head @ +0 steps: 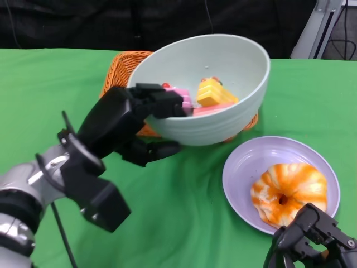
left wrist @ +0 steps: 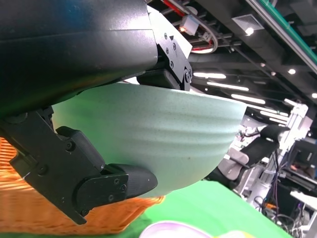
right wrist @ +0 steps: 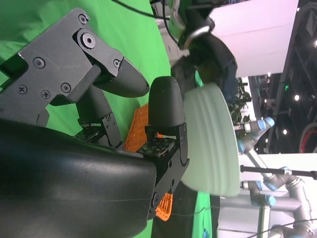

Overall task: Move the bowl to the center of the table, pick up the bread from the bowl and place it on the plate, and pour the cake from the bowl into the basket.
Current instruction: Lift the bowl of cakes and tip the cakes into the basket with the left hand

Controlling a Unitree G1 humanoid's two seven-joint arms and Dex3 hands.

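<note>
Silver forearm [head: 22, 195], screwed black hand [head: 120, 120], perhaps cabled.

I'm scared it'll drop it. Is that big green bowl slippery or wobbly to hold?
Probably not very slippery: the bowl looks matte and ribbed. The left robot hand grips only its rim, so it may wobble. It is tilted, so the cake pieces could slide out.

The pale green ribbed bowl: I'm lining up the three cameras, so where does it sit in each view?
Head view: pale green ribbed bowl at upper centre, tilted, its rim gripped by the left hand.
Right wrist view: seen edge-on at centre right, beyond the right hand's fingers.
Left wrist view: fills the middle.
Shared landmark: the orange woven basket behind the bowl.
</note>
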